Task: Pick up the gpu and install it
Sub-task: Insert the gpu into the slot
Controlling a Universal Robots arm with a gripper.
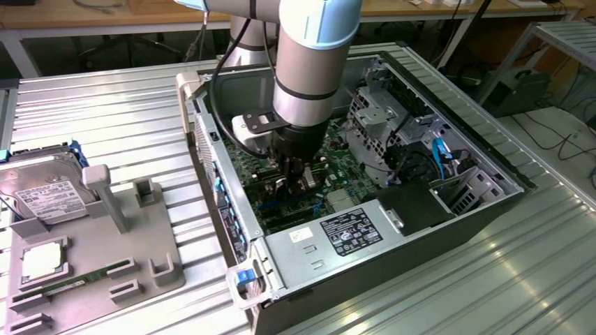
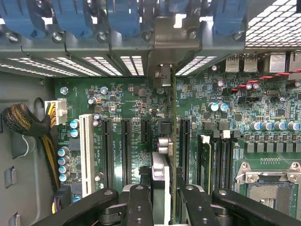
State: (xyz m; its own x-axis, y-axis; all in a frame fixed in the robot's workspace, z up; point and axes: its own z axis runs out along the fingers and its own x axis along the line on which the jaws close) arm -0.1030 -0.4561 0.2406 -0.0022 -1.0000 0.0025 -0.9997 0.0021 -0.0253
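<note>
**Gripper (image 2: 164, 200) grasping the gpu (image 2: 162, 169) inside the open computer case (image 1: 279, 272)**

At the exterior view's left, a grey holder (image 1: 139, 258) lies on the ribbed metal desk (image 1: 112, 118). It carries a silver hard drive (image 1: 42, 192) with a white label, a square processor chip (image 1: 42, 262) and a slim green memory stick (image 1: 56, 286). Just beside the holder, towards the middle, the case lies on its side with its panel off. The arm (image 1: 312, 63) comes down into it from above, and the gripper is low over the green motherboard (image 1: 340, 178). Further towards the exterior view's right are the power supply (image 1: 349, 230) with its black label, a metal drive cage (image 1: 382, 112) and a blue cable (image 1: 437, 153).

In the wrist view, a sleeved cable bundle (image 2: 23, 122) hangs at the case wall, next to a white slot (image 2: 86, 150) and a row of black expansion slots (image 2: 126, 150). The gpu comes next. It is seen edge-on, standing upright on the board among the black slots and reaching to the slotted rear wall under the blue clips (image 2: 70, 16). The two black fingers (image 2: 138, 202) are clenched on it from either side. Its lower edge is hidden, so I cannot tell whether it is seated in a slot. Beyond the card lie the memory slots (image 2: 218, 155) and the bare processor socket (image 2: 268, 188).
</note>
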